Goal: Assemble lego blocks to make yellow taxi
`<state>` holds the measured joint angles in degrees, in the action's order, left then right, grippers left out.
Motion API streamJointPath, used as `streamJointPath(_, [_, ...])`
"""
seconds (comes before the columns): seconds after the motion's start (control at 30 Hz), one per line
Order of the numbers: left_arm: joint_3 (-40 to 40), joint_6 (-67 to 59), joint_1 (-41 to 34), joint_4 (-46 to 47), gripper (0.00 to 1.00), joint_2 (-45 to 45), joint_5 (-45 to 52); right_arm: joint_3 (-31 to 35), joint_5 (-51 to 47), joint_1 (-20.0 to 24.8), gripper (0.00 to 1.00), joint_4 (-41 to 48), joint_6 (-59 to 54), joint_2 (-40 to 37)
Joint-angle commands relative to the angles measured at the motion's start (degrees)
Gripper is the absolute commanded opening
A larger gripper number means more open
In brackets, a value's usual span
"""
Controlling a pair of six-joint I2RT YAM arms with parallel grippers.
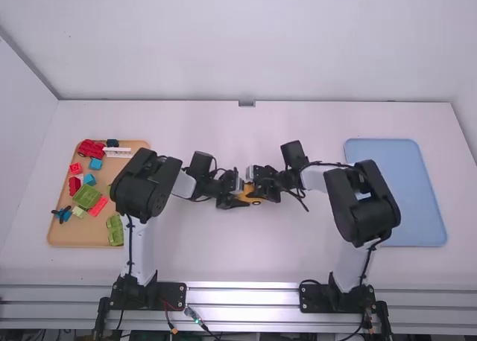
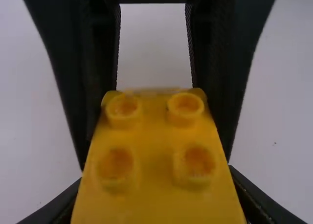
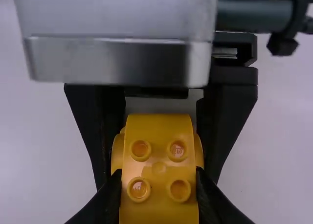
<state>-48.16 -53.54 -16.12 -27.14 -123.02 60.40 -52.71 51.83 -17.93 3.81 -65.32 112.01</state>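
Yellow block point(image 1: 249, 196) gripped from both sides, well right of the tan tray point(image 1: 80, 235).
The left gripper point(image 1: 241, 195) pinches the block on the side nearer the tan tray; the right gripper point(image 1: 256, 190) pinches it on the side farther from that tray. In the right wrist view, one stud point(image 3: 177, 149) on the block bears small raised lettering.

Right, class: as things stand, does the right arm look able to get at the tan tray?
Probably not: its pincer is shut on the yellow block, and the left arm stands between it and the tan tray.
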Motion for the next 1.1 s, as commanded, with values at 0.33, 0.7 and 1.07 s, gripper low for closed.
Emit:
streamJointPath(0.33, [0.07,0.17,0.66,0.87,0.22,-1.07,0.02,-1.77,-1.88,2.47,0.0,2.82,-1.95,0.42])
streamJointPath(0.7, [0.22,0.17,0.26,1.81,0.22,-1.07,-4.44,-1.64,-8.85,-2.27,0.0,6.58,-1.75,0.37])
streamJointPath(1.07, [0.22,0.17,0.68,1.77,0.22,-1.07,-4.61,-0.5,-17.92,-3.58,0.0,6.95,2.49,0.39])
